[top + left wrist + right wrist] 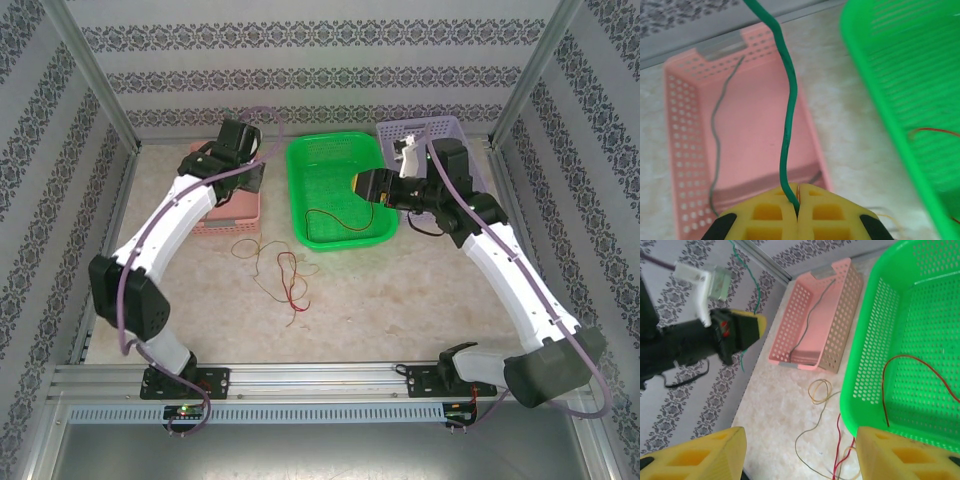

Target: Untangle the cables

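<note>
The left gripper (797,214) pinches a green wire (789,115) above the pink basket (677,150) at frame left, the right gripper (801,455) stands spread at the green basket (865,340), and loose wires (285,275) lie mid-frame.

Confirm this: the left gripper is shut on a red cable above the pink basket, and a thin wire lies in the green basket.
Not quite: the left wrist view shows the left gripper shut on a green cable, not red. It is above the pink basket, and a thin wire lies in the green basket.
</note>
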Motion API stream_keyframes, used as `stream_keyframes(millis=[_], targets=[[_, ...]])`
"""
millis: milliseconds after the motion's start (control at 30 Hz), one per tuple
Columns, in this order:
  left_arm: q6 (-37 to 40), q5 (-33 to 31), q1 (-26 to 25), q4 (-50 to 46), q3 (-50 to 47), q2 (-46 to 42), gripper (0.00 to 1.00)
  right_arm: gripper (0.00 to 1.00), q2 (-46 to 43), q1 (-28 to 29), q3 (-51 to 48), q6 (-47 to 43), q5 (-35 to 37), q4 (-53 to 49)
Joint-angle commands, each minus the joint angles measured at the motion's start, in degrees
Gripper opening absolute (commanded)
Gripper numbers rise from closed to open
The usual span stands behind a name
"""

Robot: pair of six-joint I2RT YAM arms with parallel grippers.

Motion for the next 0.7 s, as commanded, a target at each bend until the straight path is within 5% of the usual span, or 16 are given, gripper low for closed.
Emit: stream_keyframes(millis=[0, 167, 567, 667], targets=[[5.13, -6.24, 3.85, 8.03, 0.18, 5.63, 0.0, 0.6, -1.42, 0.84, -1.4, 0.36, 0.61, 0.36], [8.45, -4.22, 6.27, 16.09, 1.98, 13.44, 0.0, 0.6, -3.6, 0.91, -2.68, 0.45, 1.42, -1.64], [3.9, -1.5, 7.24, 12.24, 7.56, 24.64, 0.0, 0.6, -6.47, 0.6, -6.02, 1.48, 3.05, -3.47], [0.47, -1.13, 7.21, 6.62, 10.73, 25.16, 0.18, 0.6, -6.41, 0.66, -5.99, 1.43, 3.46, -3.47]])
